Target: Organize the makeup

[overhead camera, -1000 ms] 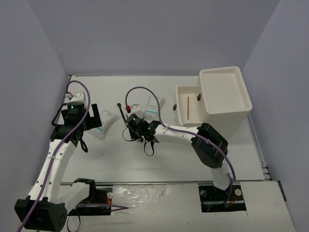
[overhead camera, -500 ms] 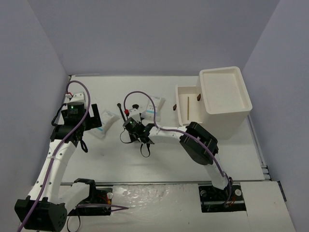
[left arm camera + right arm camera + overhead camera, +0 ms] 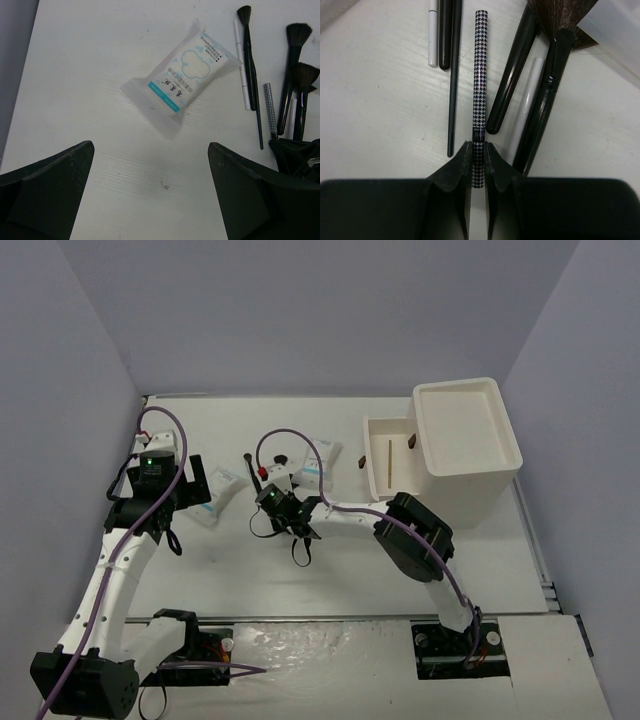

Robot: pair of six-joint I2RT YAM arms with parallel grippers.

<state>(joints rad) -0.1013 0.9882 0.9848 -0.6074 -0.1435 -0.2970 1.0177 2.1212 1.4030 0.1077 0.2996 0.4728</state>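
My right gripper (image 3: 479, 150) is shut on the near end of a black-and-white checked makeup stick (image 3: 480, 75) that lies on the table. Beside it lie a thin black brush (image 3: 453, 75), a white stick (image 3: 433, 35) and thick black brushes (image 3: 547, 90). In the top view this gripper (image 3: 270, 500) sits low at the table's middle. My left gripper (image 3: 150, 165) is open and empty above bare table, just short of a white packet with blue print (image 3: 185, 77). The second packet (image 3: 318, 462) lies right of the brushes.
A big white box (image 3: 465, 440) stands at the back right, its drawer (image 3: 388, 460) pulled out with a thin wooden stick inside. The left wrist view shows the brush row (image 3: 290, 75) and the right gripper's black body (image 3: 300, 155) at its right edge.
The right arm has shifted a little left and settled over the brushes. The left arm has not moved.
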